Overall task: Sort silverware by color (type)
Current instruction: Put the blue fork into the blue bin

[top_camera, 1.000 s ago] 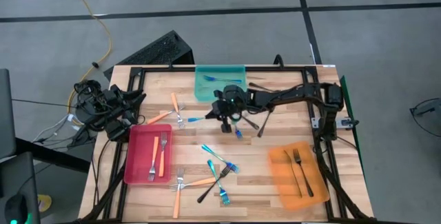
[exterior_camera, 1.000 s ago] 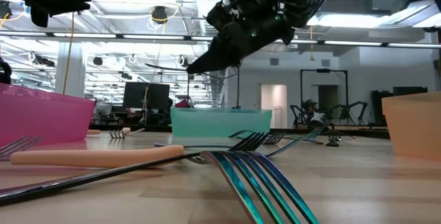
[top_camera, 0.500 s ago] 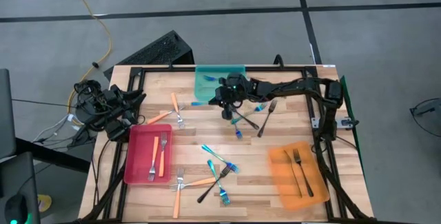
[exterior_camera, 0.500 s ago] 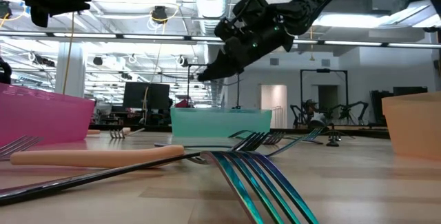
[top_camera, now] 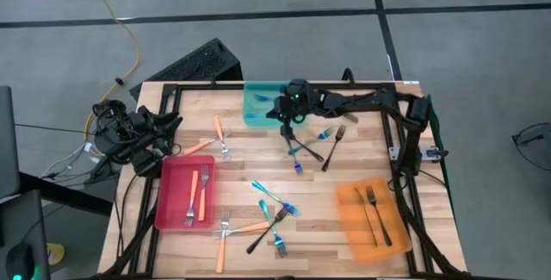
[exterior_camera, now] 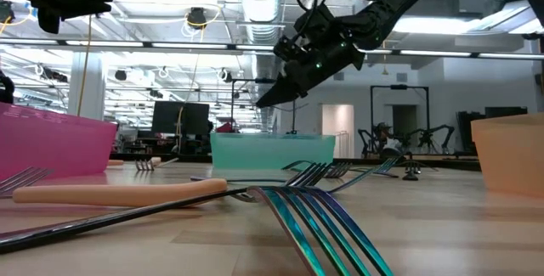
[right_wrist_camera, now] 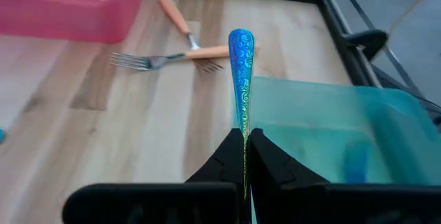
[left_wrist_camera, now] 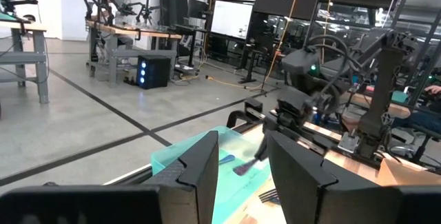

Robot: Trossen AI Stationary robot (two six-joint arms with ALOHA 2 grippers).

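Two orange-handled forks (right_wrist_camera: 180, 41) lie crossed on the table (right_wrist_camera: 83, 127) beyond the teal tray (right_wrist_camera: 324, 124), beside the red tray (right_wrist_camera: 69, 7). A blue fork (right_wrist_camera: 241, 72) is held clamped in the right gripper (right_wrist_camera: 244, 145) above the teal tray's edge, long axis in line with the fingers, handle end pointing outward. The left gripper (left_wrist_camera: 241, 176) is seen parted at the table's left edge.

Teal tray (right_wrist_camera: 324, 131): I see it right under the tips of the right gripper (right_wrist_camera: 245, 136), reaching on ahead of them. Red tray (right_wrist_camera: 69, 7): farther out past the fingertips and off to one side, well apart. Orange tray (top_camera: 346, 221): well away from the fingers, at the table's (top_camera: 237, 172) near right corner. Off the table, far from the fingers: yellow cable (top_camera: 129, 34) on the floor, dark slatted panel (top_camera: 198, 60) lying by the far edge, tangle of cables (top_camera: 112, 125) at the left edge.
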